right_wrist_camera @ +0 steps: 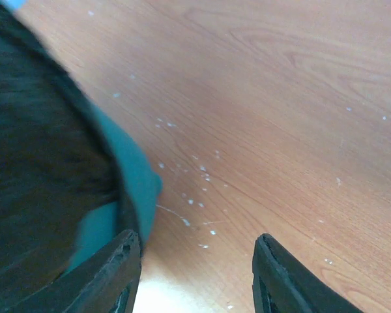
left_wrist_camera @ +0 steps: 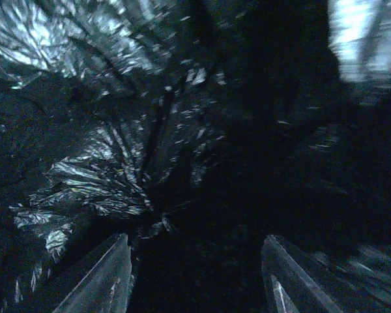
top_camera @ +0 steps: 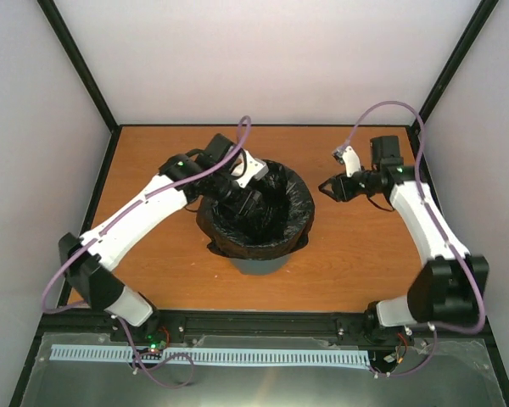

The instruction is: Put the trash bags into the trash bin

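Observation:
The black trash bag [top_camera: 282,203] lines the teal trash bin [top_camera: 259,264], its film folded out over the rim. My left gripper [top_camera: 242,199] reaches down inside the bin. In the left wrist view its fingers [left_wrist_camera: 107,277] stand apart, with only the wrinkled black film [left_wrist_camera: 111,176] of the bag ahead of them. My right gripper [top_camera: 331,188] hovers open just right of the bin, holding nothing. In the right wrist view its left finger [right_wrist_camera: 111,274] is beside the teal bin wall [right_wrist_camera: 137,182], and the bag's overhang [right_wrist_camera: 39,143] is at the left.
The bin stands mid-table on the orange wooden top [top_camera: 365,263]. Black frame posts and pale walls close in the back and sides. White specks dot the wood [right_wrist_camera: 202,195] near the bin's foot.

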You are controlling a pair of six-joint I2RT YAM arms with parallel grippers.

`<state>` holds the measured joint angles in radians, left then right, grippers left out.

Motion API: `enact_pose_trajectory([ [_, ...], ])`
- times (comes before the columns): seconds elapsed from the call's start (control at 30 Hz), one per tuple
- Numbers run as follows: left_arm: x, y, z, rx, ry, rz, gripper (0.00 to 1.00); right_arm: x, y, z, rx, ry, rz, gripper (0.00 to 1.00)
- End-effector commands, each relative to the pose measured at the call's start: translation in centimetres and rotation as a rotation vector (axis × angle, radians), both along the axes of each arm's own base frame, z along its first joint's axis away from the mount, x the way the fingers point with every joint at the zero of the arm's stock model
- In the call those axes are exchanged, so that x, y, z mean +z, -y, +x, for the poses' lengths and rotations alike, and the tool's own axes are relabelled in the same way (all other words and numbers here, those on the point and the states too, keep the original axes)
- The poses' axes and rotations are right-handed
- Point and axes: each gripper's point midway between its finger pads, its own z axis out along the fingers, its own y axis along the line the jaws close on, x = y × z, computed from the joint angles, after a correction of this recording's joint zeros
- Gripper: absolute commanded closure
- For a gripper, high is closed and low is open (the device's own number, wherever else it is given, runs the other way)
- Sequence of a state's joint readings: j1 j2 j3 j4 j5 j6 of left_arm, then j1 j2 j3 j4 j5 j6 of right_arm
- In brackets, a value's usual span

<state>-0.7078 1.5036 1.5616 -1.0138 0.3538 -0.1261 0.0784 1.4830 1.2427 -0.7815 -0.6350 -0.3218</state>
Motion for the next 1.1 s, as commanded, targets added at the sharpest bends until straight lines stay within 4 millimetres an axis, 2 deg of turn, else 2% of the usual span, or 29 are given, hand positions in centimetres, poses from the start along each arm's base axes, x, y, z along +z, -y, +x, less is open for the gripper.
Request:
enact_pose_trajectory([
  [0.0,-2.9,0.1,1.6,0.006,0.01,0.118,0.42,1.3,-0.1,-3.4,-0.028,0.014,0.039,0.51],
  [0.13,-7.7,1.7,1.6,-0.032,-0.052,0.179,0.42,0.7,0.4,-4.6,-0.048,0.063,0.017,0.5],
  [0.3,-13.5,3.8,-0.2,-0.101,-0.112,0.291,0.42,-0.6,0.7,-4.9,-0.049,0.054,0.0,0.5],
  [0.43,-16.2,4.3,-0.9,-0.119,-0.144,0.332,0.42,-0.9,0.4,-4.9,-0.032,0.039,0.015,0.5],
  [0.73,-22.9,3.5,-2.7,-0.14,-0.26,0.391,0.42,-1.2,0.2,-5.1,-0.014,0.029,0.02,0.5],
  [0.87,-25.2,3.2,-3.8,-0.157,-0.305,0.427,0.42,-1.4,0.1,-5.2,-0.004,0.019,0.023,0.5],
  [0.93,-25.7,3.0,-4.1,-0.163,-0.315,0.438,0.42,-1.4,0.0,-5.3,-0.001,0.02,0.024,0.5],
  [1.07,-24.3,3.4,-3.6,-0.153,-0.29,0.416,0.41,-1.1,0.0,-5.3,0.001,0.025,0.029,0.5],
])
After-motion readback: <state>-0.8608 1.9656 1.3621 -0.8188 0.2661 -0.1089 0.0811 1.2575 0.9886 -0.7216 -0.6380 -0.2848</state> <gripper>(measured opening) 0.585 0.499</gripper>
